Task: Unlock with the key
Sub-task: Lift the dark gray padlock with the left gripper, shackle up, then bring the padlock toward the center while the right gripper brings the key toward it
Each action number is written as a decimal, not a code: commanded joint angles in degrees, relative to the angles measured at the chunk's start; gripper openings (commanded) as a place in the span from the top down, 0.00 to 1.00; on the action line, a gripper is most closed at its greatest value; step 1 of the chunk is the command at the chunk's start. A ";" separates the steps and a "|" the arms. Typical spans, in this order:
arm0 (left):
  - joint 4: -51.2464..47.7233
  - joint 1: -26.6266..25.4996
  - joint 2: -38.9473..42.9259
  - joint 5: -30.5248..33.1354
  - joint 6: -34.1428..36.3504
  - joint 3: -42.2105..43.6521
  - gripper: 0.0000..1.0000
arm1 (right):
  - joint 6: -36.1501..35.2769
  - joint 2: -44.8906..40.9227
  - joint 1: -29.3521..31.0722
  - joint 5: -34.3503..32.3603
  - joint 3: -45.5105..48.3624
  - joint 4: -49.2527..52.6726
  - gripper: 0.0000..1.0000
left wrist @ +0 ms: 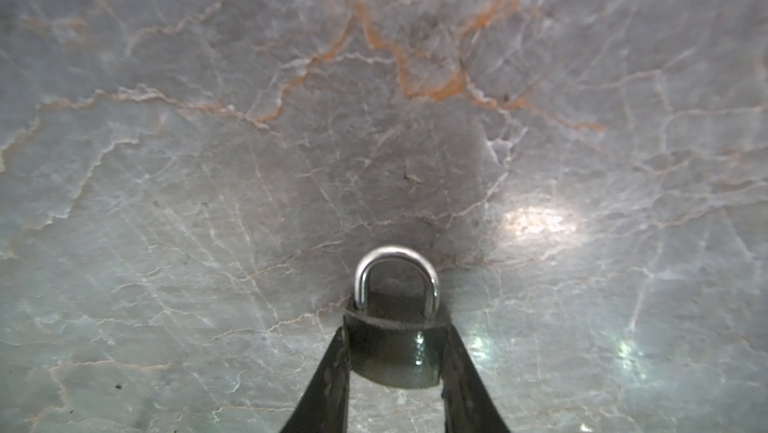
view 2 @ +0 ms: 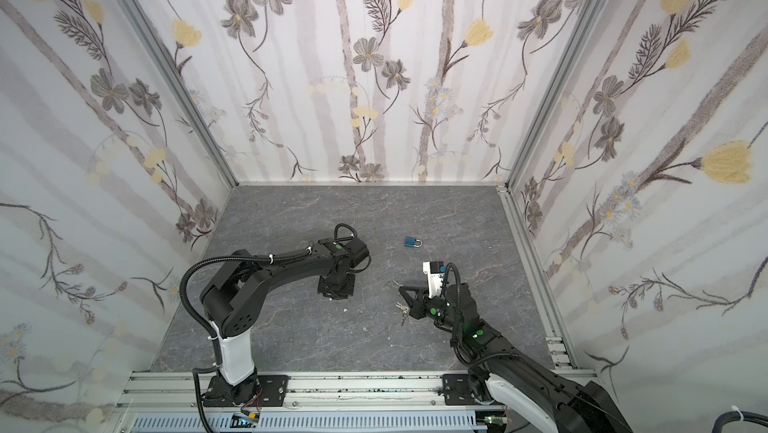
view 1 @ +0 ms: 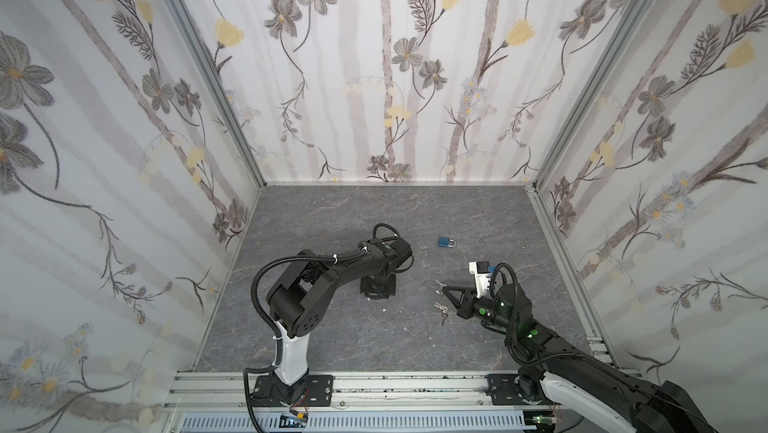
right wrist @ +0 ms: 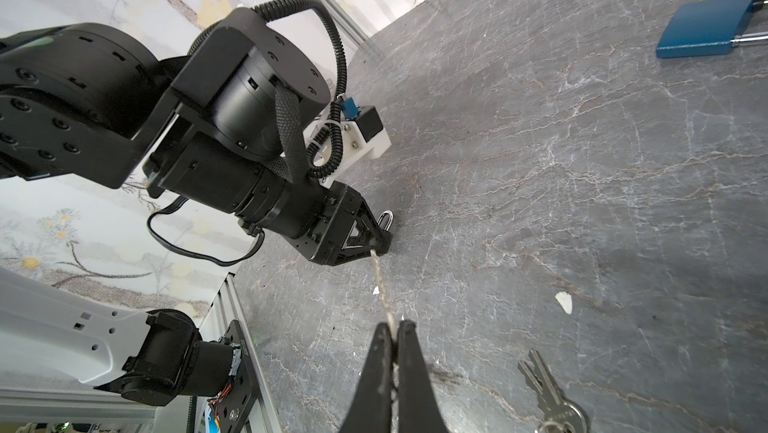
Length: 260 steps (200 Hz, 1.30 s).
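Currently, left gripper (left wrist: 397, 327): pointing down at the table (view 1: 332, 219), a little left of the middle, its two fingers (left wrist: 332, 372) closed narrowly against the sides of a small dark padlock (left wrist: 392, 356)
Dark padlock: lying flat on the table between those fingers, its silver shackle (left wrist: 397, 254) sticking out past the fingertips; the shackle looks closed into the body
Right gripper (right wrist: 395, 327): jaws pinched tight together on a single key (right wrist: 381, 281), right of the middle and about as near the front as the left gripper
Key: its thin blade sticks out beyond the fingertips and points left, toward the left gripper; both top views show the two grippers well apart
Spare keys (right wrist: 548, 389): a small silver bunch just beside the right gripper, on its near side; whether they rest on the table or hang from the held key I cannot tell
Blue padlock (view 1: 445, 241): lying flat on the table, farther back and right of the middle, apart from both grippers
Table: grey marbled surface, with a small white chip (right wrist: 564, 301) lying between the grippers
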<state>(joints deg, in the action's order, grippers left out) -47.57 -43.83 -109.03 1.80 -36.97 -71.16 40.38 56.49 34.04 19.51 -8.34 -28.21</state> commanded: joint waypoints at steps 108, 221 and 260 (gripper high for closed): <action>14.43 1.23 18.10 -5.97 -23.88 9.61 0.85 | -5.92 4.94 9.47 -11.53 -4.00 -6.38 1.00; 25.53 3.05 28.65 -10.09 -37.73 16.40 0.83 | -8.48 14.52 17.28 -19.48 -8.03 -15.17 1.00; 26.54 3.18 29.26 -10.46 -38.88 15.89 0.82 | -8.41 20.61 18.56 -20.08 -9.88 -18.90 1.00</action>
<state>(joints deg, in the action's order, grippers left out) -23.75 -40.75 -80.27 -8.27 -73.58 -54.98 32.42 74.26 52.10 0.93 -16.97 -41.39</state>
